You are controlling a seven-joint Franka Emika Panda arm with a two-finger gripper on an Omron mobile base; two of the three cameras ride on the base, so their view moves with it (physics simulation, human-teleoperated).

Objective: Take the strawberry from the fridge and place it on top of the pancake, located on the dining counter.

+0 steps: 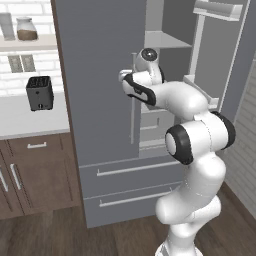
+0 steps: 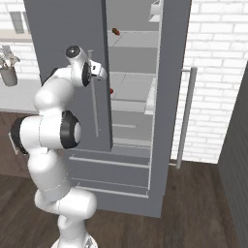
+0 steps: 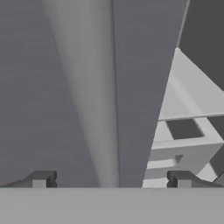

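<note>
While end effector [image 3: 111, 179] gapes, smooth silver bar handle [image 3: 87, 96] between tips.

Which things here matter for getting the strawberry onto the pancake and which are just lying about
Job:
strawberry on a fridge shelf
open fingers by the fridge's left door handle

Lying about:
toaster
jar
reddish-brown food
utensil pot

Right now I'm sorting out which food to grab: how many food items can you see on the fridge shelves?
2: a reddish-brown item on an upper shelf, and the strawberry on a lower shelf, at the closed door's edge. That door may hide more.
</note>
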